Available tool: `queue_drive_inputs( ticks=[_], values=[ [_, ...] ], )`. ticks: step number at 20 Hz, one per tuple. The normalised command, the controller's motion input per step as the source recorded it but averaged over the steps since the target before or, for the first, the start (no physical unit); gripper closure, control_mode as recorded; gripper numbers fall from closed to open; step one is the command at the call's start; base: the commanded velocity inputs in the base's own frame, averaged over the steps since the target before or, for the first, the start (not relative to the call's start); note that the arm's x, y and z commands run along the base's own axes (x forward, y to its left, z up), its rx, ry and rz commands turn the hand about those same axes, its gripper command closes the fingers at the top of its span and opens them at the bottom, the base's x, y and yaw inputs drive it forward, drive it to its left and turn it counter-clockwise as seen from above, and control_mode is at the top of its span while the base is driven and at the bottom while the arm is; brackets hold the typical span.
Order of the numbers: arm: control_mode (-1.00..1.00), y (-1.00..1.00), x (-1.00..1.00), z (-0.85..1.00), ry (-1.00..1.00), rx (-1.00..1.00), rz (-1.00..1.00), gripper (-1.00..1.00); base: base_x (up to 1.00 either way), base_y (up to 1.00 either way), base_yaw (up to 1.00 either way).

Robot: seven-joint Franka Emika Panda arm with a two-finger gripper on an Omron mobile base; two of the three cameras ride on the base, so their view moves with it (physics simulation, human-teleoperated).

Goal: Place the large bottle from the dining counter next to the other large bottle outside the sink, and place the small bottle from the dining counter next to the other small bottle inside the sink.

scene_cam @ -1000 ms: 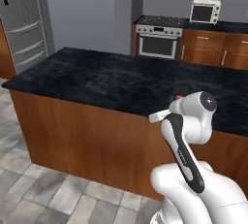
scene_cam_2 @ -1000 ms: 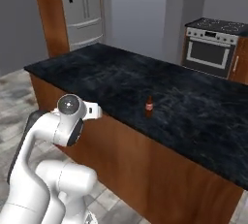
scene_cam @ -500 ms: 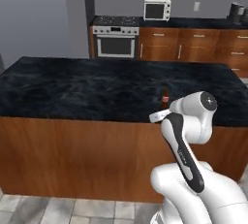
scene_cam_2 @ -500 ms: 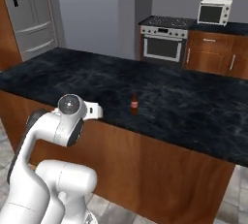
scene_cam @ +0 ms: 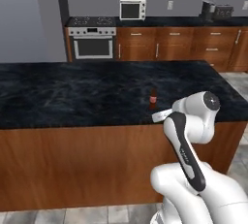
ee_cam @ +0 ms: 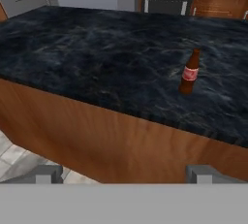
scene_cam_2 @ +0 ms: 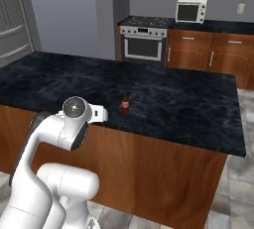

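- The small bottle (scene_cam: 153,99) (scene_cam_2: 125,105) (ee_cam: 189,72) is seen standing upright on the black, grey-veined tabletop (scene_cam: 72,92) (scene_cam_2: 188,109) (ee_cam: 97,48) of the dining counter, close to its near edge.
- In the left base view the small bottle is placed right of the tabletop's middle; in the right base view it is found nearer the middle.
- A red label is shown around the small bottle's dark brown body, most plainly in the hand view.
- The tool (ee_cam: 123,173) is held off the near side of the dining counter, in front of the wooden side panel (ee_cam: 121,140), well apart from the small bottle.
- The two fingertips (ee_cam: 47,173) are set far apart at the bottom of the hand view, so the tool is spread wide, and nothing is held between them.
- The small bottle is seen up and to the right of the tool in the hand view.
- Behind the dining counter, a steel oven (scene_cam: 92,43) (scene_cam_2: 144,44) is fitted into the far wall among brown cabinets (scene_cam: 184,43) (scene_cam_2: 213,54).
- A white microwave (scene_cam: 132,8) (scene_cam_2: 192,10) is set on the far worktop, to the right of the oven.
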Motion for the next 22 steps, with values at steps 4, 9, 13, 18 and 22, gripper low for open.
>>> queue_drive_inputs(
  ticks=[4, 9, 13, 18, 22],
  values=[
    [1.0, 0.0, 0.0, 0.0, 0.0, 0.0, 0.0, -1.0, 0.26, 0.06, -0.14],
    [1.0, 0.0, 0.0, 0.0, 0.0, 0.0, 0.0, -1.0, 0.28, 0.03, -0.11],
    [1.0, 0.0, 0.0, 0.0, 0.0, 0.0, 0.0, -1.0, 0.47, 0.01, -0.11],
    [1.0, 0.0, 0.0, 0.0, 0.0, 0.0, 0.0, -1.0, 0.55, 0.03, -0.12],
    [1.0, 0.0, 0.0, 0.0, 0.0, 0.0, 0.0, -1.0, 0.49, 0.1, -0.11]
  ],
)
